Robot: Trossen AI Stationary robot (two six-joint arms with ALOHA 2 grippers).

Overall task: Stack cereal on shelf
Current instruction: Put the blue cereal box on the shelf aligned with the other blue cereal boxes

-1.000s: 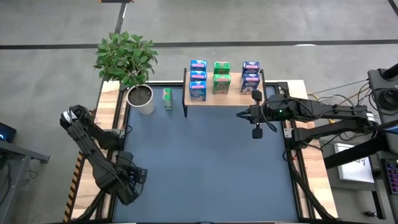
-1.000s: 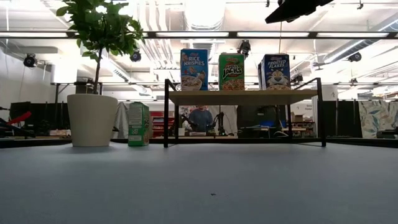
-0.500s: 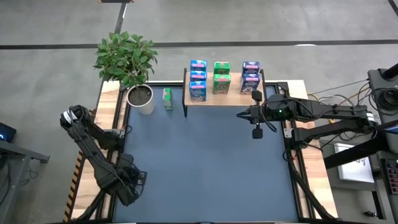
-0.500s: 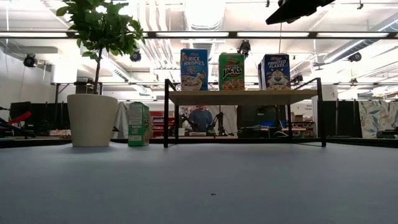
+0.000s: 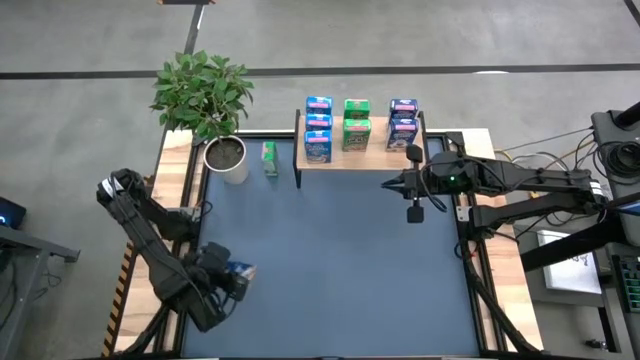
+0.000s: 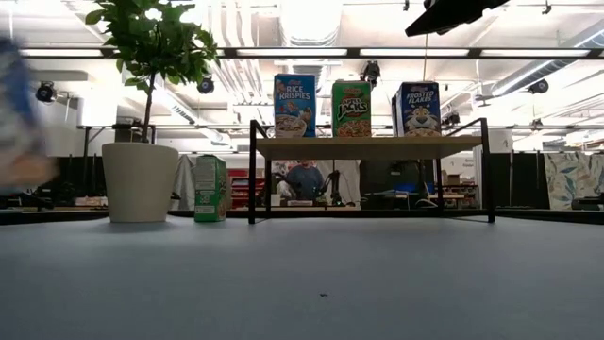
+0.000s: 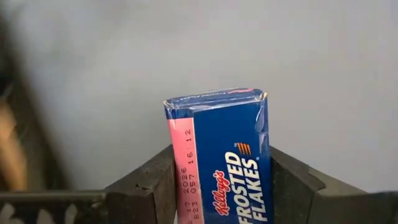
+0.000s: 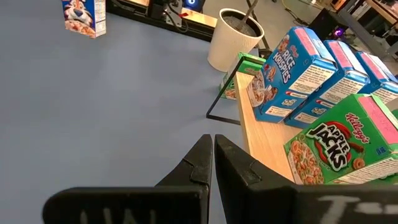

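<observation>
My left gripper [image 5: 230, 277] is at the mat's near left, shut on a dark blue cereal box [image 7: 221, 155] that also shows far off in the right wrist view [image 8: 84, 15]. The light-wood shelf [image 5: 334, 163] stands at the table's far edge on black legs. It carries three light blue boxes [image 5: 318, 125], two green boxes [image 5: 356, 122] and two dark blue boxes [image 5: 403, 120]. One more green box [image 5: 269, 157] stands on end on the table beside the plant pot. My right gripper [image 5: 385, 184] hovers shut, close before the shelf's right half. My left gripper pinches the dark blue box between its two fingers [image 7: 149, 186], one on each side of its width. The box lies lengthwise along the fingers, its far end [image 7: 214, 99] sticking out past them. The fingers slant steeply down. The box appears clear of the mat.
A white pot [image 5: 227, 157] with a leafy plant stands at the far left corner, left of the shelf. The dark blue mat [image 5: 340, 260] covers most of the table. Black rails and cables run along the table's right edge [image 5: 470, 250].
My left gripper has turned at the wrist and shifted slightly toward the table's right. The dark blue box, unseen before, now shows between its fingers in the high view. It also enters the low view's left edge as a blur.
</observation>
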